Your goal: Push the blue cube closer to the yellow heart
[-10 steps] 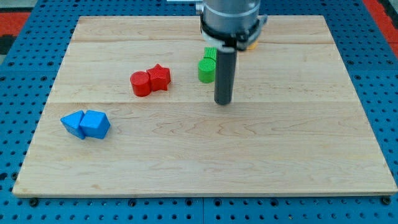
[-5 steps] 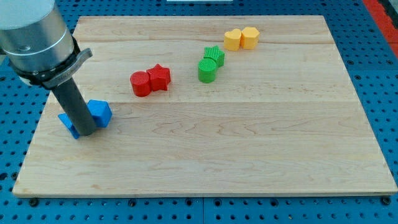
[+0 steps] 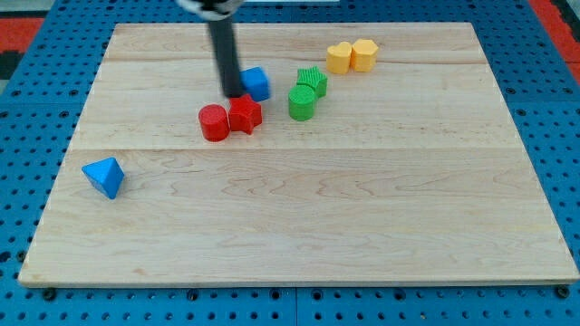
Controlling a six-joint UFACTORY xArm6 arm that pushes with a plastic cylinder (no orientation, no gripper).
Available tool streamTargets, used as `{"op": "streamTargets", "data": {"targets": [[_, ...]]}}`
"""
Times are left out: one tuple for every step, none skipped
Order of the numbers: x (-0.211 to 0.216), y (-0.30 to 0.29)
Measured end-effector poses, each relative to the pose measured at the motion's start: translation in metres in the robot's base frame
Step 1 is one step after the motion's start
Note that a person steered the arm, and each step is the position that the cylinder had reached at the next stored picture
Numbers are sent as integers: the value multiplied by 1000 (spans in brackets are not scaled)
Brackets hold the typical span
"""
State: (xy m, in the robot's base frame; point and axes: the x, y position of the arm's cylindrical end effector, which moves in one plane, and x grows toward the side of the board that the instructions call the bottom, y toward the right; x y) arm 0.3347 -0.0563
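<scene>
The blue cube [image 3: 256,83] lies above the red pair, left of the green blocks. My tip [image 3: 231,93] stands right against its left side. The yellow heart [image 3: 339,57] sits near the view's top right, touching a yellow block [image 3: 365,54] on its right. The cube is well to the lower left of the heart, with the green blocks between them.
A red cylinder [image 3: 214,122] and a red star-like block [image 3: 244,114] touch just below my tip. A green cylinder [image 3: 301,102] and a green ribbed block [image 3: 312,81] stand right of the cube. A blue triangular block [image 3: 102,176] lies alone at the left.
The rod swept from the lower left up and to the right, carrying the blue cube away from the blue triangular block to beside the green blocks. The red pair shifted slightly right.
</scene>
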Motion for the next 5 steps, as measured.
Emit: {"op": "streamTargets", "data": {"targets": [[-5,38],[-16,39],[-53,67],[-54,69],[-52,62]]}}
